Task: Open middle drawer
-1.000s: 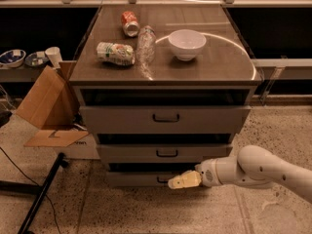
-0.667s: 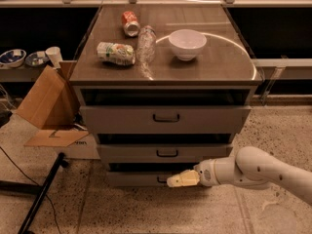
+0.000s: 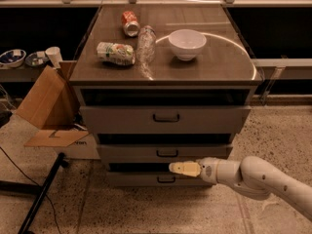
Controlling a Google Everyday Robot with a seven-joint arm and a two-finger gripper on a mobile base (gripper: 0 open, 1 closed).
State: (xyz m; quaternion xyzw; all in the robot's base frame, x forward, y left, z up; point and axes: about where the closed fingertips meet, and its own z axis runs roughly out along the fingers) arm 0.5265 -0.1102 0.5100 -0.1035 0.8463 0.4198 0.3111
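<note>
The pincer [image 3: 179, 168] sits low in the centre of the frame, pale yellow and pointing left. It is level with the dark gap just under the middle drawer [image 3: 136, 153]. Whether it is wide or narrow, I cannot tell from here. Behind it, the white arm [image 3: 263, 179] runs off to the lower right corner.

The middle drawer is right above the pincer, second of three grey fronts, and its small dark loop handle [image 3: 167, 153] is just up and left of the pincer tip. Nothing grips that handle. Below is the lowest drawer [image 3: 131, 179], with its own handle [image 3: 166, 179] just under the pincer. Above is the taller top drawer [image 3: 122, 119], with a dark slot over it.

Up on the bench [image 3: 219, 67], a white bowl [image 3: 187, 44] stands upright right of centre. To its left a clear plastic bottle [image 3: 146, 45] lies on its side, with a red can [image 3: 129, 23] beyond it and a green-and-white can [image 3: 116, 53] lying just beside it.

At the left of the frame an open cardboard box [image 3: 46, 101] leans against the cabinet. Small bowls [image 3: 12, 57] and a cup [image 3: 53, 56] rest on a shelf behind it. A black pole [image 3: 41, 194] slants across the speckled floor [image 3: 146, 213] at lower left.
</note>
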